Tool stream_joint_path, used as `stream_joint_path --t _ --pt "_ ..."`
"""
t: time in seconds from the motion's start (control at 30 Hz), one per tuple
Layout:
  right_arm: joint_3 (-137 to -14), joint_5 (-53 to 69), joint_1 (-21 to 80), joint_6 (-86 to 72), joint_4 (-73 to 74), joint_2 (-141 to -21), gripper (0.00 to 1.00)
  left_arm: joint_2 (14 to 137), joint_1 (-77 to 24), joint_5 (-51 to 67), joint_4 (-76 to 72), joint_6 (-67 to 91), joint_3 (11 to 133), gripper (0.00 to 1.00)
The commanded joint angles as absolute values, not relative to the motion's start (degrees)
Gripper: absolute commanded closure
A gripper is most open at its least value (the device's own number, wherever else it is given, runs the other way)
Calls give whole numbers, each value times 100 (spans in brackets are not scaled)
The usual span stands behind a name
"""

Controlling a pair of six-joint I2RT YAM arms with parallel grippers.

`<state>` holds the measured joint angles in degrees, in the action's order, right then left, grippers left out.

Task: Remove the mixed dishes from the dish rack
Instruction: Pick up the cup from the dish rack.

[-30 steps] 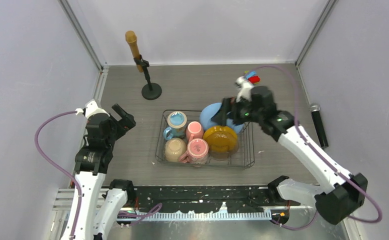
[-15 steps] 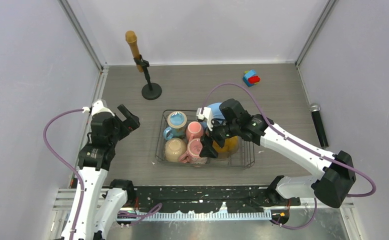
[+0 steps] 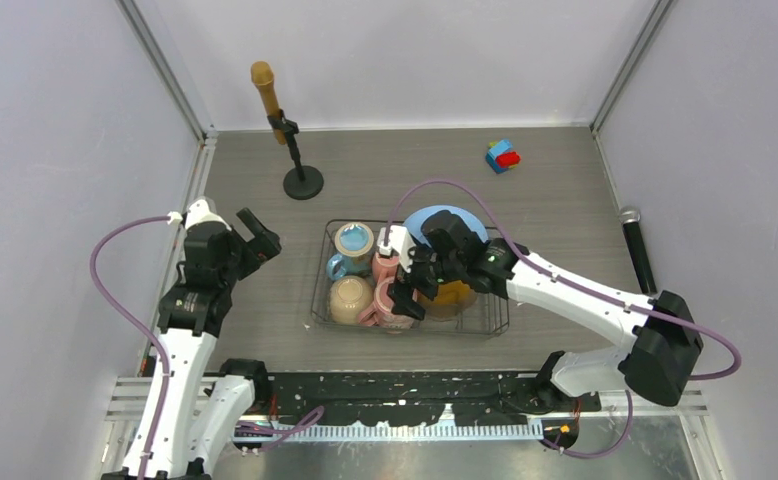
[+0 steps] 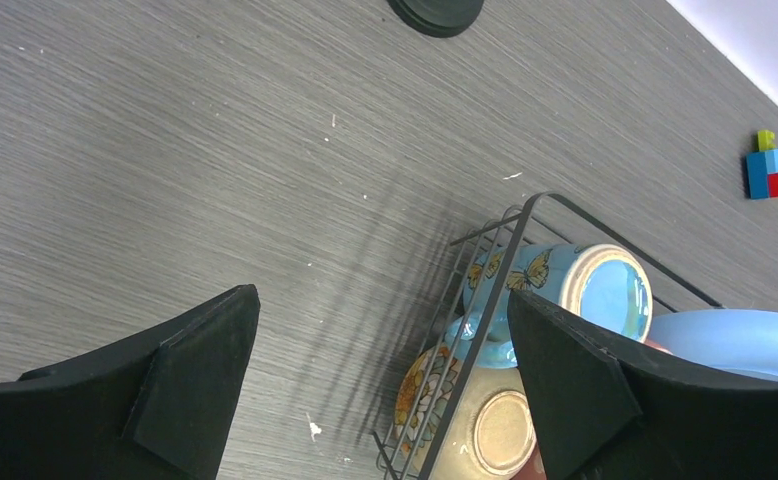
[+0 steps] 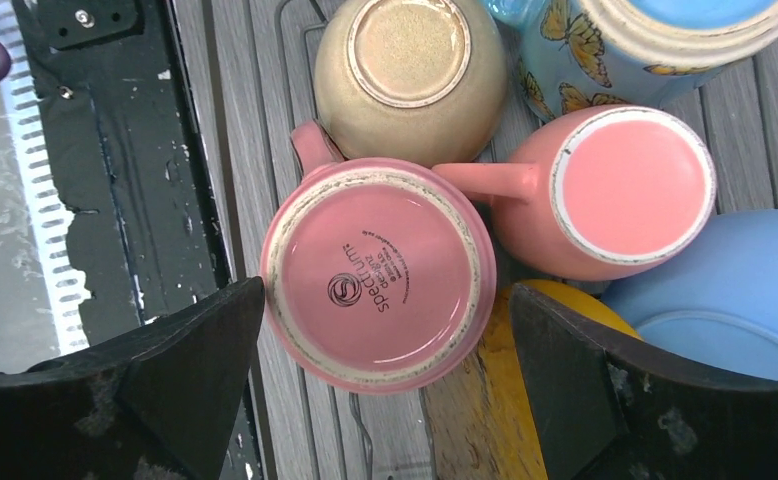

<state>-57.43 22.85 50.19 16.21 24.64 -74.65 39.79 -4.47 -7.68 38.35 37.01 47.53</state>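
The dish rack (image 3: 317,300) holds a blue mug (image 3: 353,243), a beige bowl (image 3: 349,297), a plain pink mug (image 3: 387,262), a speckled pink mug (image 3: 395,312), a yellow plate (image 3: 452,293) and a light-blue plate (image 3: 443,218). My right gripper (image 3: 410,285) is open just above the upturned speckled pink mug (image 5: 377,272), one finger on each side and not touching it. The right wrist view also shows the plain pink mug (image 5: 630,190), bowl (image 5: 410,60) and yellow plate (image 5: 505,400). My left gripper (image 3: 255,235) is open and empty, left of the rack (image 4: 510,255).
A brown microphone on a black stand (image 3: 303,182) stands at the back left. A red-blue toy block (image 3: 503,155) lies at the back right. A black microphone (image 3: 637,250) lies by the right wall.
My right arm swung from the back right across the rack, and its open gripper came down over the speckled pink mug. My left gripper shifted slightly toward the rack.
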Motion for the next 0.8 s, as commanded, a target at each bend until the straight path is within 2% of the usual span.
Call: stream_joint_path --t 0.0,0.77 --pt "-5843 1907 5157 1691 2307 -7613 0 4037 -427 -729 3647 3612 4808 1" --pt "-6038 641 5709 1423 2672 -8333 0 4096 -428 -741 3603 3639 4740 1"
